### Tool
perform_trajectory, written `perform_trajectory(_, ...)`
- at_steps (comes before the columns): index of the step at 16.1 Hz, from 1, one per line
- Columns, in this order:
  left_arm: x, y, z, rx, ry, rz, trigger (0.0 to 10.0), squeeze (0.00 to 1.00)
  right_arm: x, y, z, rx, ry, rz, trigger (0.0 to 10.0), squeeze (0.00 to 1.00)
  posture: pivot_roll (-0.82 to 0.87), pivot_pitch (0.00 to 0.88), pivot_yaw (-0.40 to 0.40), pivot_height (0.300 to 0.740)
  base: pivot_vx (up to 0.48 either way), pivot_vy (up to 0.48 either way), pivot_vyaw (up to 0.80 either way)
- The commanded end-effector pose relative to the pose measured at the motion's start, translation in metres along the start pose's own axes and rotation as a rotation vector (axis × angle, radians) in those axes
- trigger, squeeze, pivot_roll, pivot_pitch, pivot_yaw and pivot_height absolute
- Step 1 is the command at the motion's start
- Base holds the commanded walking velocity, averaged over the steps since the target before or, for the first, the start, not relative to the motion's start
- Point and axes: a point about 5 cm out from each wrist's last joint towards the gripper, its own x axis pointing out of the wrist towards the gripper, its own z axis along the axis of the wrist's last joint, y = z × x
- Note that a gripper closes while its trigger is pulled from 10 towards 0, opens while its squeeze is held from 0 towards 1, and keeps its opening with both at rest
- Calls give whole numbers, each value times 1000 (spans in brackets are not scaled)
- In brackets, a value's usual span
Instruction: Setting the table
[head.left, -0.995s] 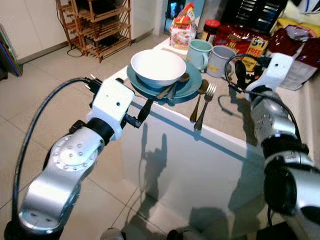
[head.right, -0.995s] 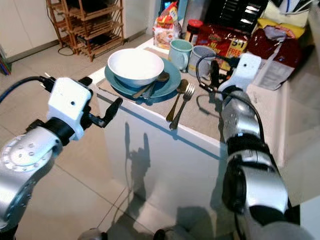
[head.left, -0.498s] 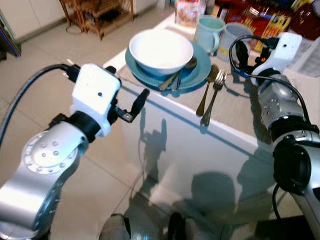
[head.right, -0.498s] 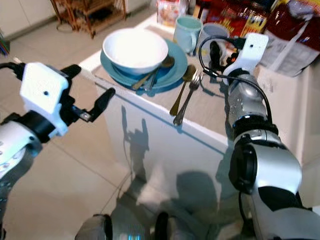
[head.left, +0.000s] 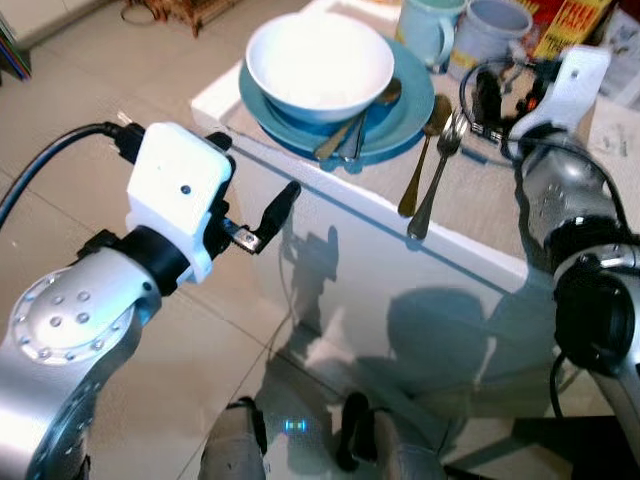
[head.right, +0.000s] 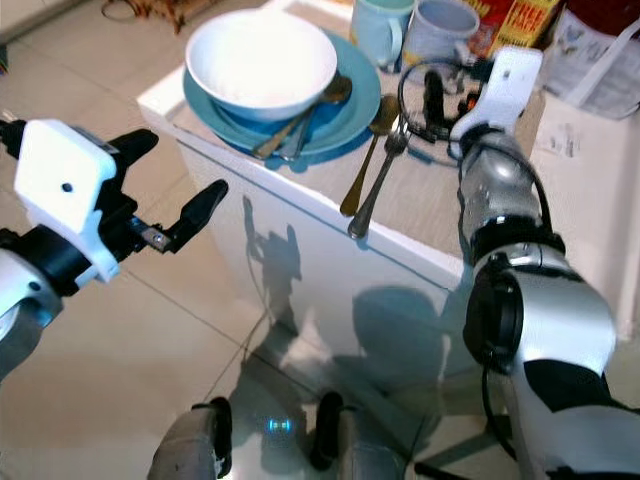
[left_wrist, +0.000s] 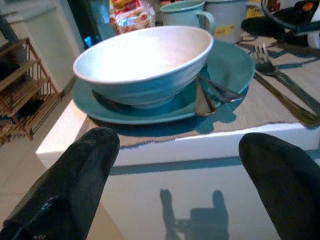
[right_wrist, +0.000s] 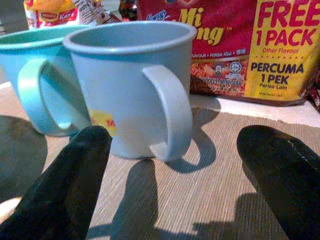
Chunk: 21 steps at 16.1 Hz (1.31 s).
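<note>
A white tabletop (head.left: 470, 215) carries a woven mat with the place setting on it. A white bowl (head.left: 318, 62) sits on a teal plate (head.left: 400, 110) near the corner of the tabletop, and two pieces of cutlery, apparently a spoon and a knife though they are hard to tell apart, lean on the plate's rim (head.left: 350, 140) just beside the bowl. To the right of the plate a gold spoon (head.left: 423, 160) and a fork (head.left: 437, 175) lie side by side on the mat, their handles reaching toward the table edge. Behind them stand a teal mug (head.left: 425, 25) and a grey-blue mug (head.left: 485, 25), touching or nearly so, with a red noodle packet (right_wrist: 240, 45) behind the mugs.

The left gripper (head.left: 250, 215) hovers off the tabletop's near edge, above the plate's level and apart from it, its fingers (left_wrist: 75, 180) spread wide and empty. The right gripper (head.left: 490, 100) hangs low over the mat just in front of the grey-blue mug, facing its handle, its fingers (right_wrist: 65, 185) spread apart and holding nothing.
</note>
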Motion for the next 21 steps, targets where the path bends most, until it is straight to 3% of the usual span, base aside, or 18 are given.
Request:
perform_trajectory(1, -7, -3, 4, 7, -7, -19, 10000, 0, 1, -5, 5, 42, -7, -24, 10000, 1000, 257, 371, -84, 740, 0, 0, 0)
perform_trajectory(5, -10, 0, 7, 12, -6, -7, 10000, 0, 6, 3, 11, 138, -12, -38, 10000, 1000, 268, 370, -86, 740, 0, 0, 0)
perform_trajectory(6, -11, 0, 8, 12, -5, -7, 10000, 0, 7, 5, 11, 156, -9, -32, 10000, 831, 280, 364, -86, 740, 0, 0, 0)
perform_trajectory(7, -11, 0, 9, 11, -5, -7, 10000, 0, 8, 9, 11, 152, 1, -10, 10000, 286, 280, 364, -86, 740, 0, 0, 0)
perform_trajectory(8, -11, 1, 10, 17, -4, -4, 10000, 0, 9, 19, 10, 96, 16, 53, 10000, 0, 288, 361, -88, 740, 0, 0, 0)
perform_trajectory(13, -10, 1, 13, 23, -8, 1, 10000, 0, 11, 28, 14, -2, 18, 156, 10000, 0, 292, 344, -92, 740, 0, 0, 0)
perform_trajectory(21, -9, 2, 15, 30, -12, -5, 10000, 0, 11, 15, 19, 29, -6, 58, 10000, 0, 293, 333, -85, 740, 0, 0, 0)
